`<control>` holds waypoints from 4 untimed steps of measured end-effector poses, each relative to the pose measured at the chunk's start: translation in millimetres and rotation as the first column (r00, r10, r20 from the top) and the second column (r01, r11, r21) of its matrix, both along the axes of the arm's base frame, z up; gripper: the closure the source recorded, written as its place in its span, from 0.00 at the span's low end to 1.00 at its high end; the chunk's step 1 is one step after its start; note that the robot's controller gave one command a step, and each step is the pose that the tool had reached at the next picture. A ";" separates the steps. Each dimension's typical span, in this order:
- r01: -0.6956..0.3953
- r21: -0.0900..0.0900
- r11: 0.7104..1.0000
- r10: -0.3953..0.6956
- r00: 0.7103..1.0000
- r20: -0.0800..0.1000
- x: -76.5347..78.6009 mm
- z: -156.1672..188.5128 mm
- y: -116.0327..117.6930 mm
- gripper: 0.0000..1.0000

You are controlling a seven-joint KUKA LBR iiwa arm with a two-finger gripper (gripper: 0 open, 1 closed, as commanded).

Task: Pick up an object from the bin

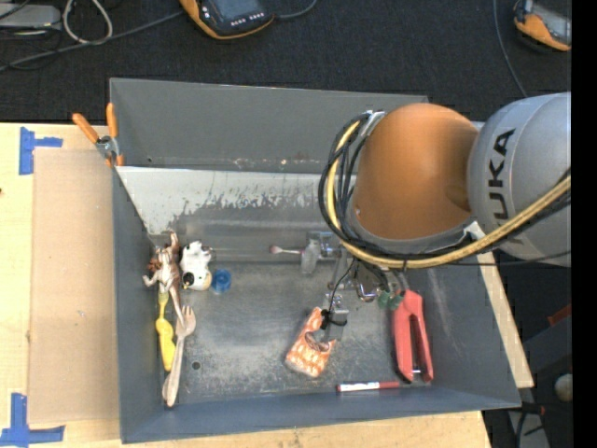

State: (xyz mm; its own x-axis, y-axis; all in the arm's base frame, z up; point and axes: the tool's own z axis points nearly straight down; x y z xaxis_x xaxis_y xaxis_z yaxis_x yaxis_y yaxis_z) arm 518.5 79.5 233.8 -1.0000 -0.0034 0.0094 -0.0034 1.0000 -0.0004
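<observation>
My gripper (pixel 332 315) hangs below the arm's orange cover, in the middle right of the bin. Its tip is at the upper end of a small orange and white patterned pouch-like thing (pixel 310 351) that lies on the bin floor. Whether it touches the thing I cannot tell. A red-handled tool (pixel 411 337) lies just to the right of the gripper, pointing toward the front. A red and white pen (pixel 369 386) lies near the front wall, below both.
Along the left wall lie a tan giraffe-like figure (pixel 165 267), a white toy animal (pixel 195 265), a small blue piece (pixel 221 281), a yellow thing (pixel 165 336) and a wooden fork (pixel 179 355). The arm and its cables cover the bin's right back part.
</observation>
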 end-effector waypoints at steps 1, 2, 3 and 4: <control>0.003 0.001 1.000 -0.003 1.000 0.008 1.6 4.1 -0.6 0.00; -0.132 0.001 0.991 0.132 0.991 0.010 3.0 -55.4 -19.4 0.00; -0.447 0.001 0.895 0.447 0.895 0.010 -1.8 -74.8 -36.1 0.00; -0.546 0.005 0.837 0.546 0.838 0.003 -10.3 -94.7 -42.5 0.00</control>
State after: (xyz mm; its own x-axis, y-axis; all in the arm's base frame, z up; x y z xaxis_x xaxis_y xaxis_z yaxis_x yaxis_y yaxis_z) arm 508.2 37.0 139.1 -0.8356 -0.5493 0.0059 -0.5493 0.8356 0.0047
